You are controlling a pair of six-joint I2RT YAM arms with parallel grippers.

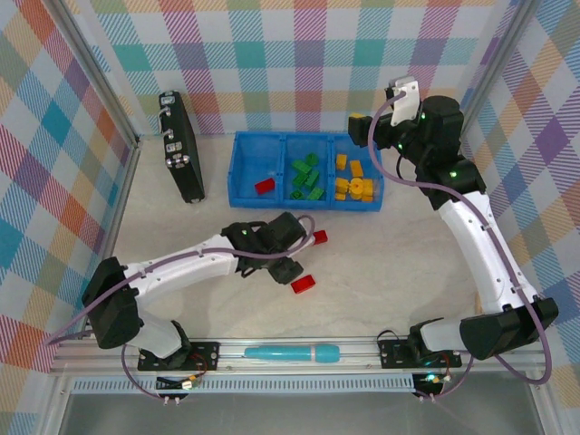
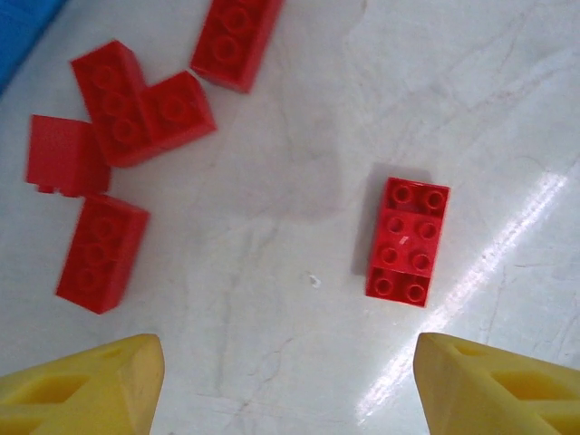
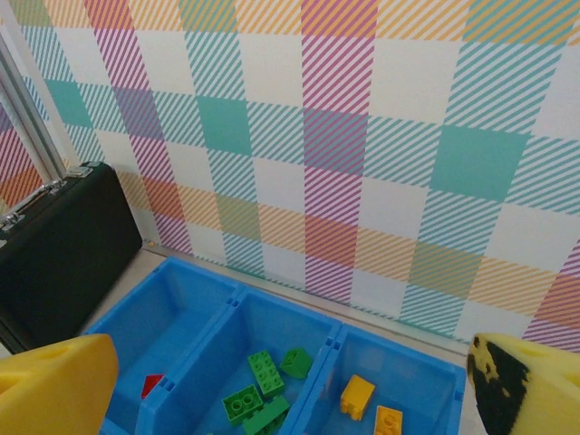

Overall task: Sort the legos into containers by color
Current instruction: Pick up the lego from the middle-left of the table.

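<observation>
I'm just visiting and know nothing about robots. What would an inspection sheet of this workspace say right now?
Surface: pale table, bare apart from loose bricks.
Job's things: blue tray holds one red lego left, green legos middle, yellow legos right; several red legos loose on the table.
Clutter: black case at back left; teal pen at the near edge.
Tools: left tool open above the red legos; right tool open, near the tray's right end.
Cables: purple cables run along both arms.
Surroundings: plaid walls, metal frame.
</observation>
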